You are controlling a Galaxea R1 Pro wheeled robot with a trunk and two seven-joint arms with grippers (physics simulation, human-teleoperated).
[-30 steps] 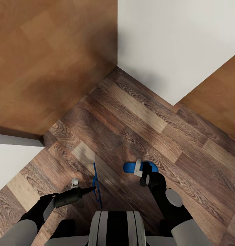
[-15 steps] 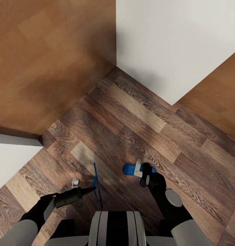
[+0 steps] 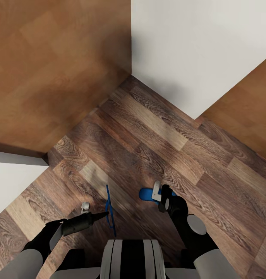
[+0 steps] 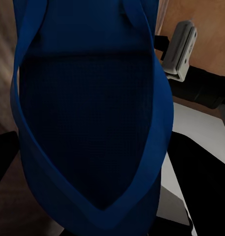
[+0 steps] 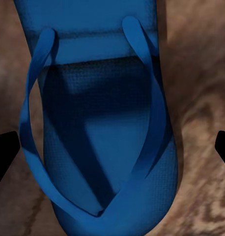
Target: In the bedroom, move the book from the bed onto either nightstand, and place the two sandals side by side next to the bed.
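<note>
Blue, thin, floppy-strapped flat sandals (image 3: 109, 209) (image 3: 147, 193) feel light: your left gripper (image 3: 105, 213) pinches one edge-on at lower centre, while whether your right gripper (image 3: 158, 192) is spread or clamped on the other, I cannot tell.

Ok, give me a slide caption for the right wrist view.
Blue sandal seen strap-side up over the wood-plank floor.

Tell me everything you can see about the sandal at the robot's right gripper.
The right sandal is bright blue and flat, with a finely textured sole and two thin blue straps meeting in a V near one end, plainest in the right wrist view. It lies flat, straps up, over the brown wood-plank floor. The right gripper sits over its middle, covering part of it. Its fingertips flank the sandal, apparently not pressing it. Whether it rests on the floor is unclear.
</note>
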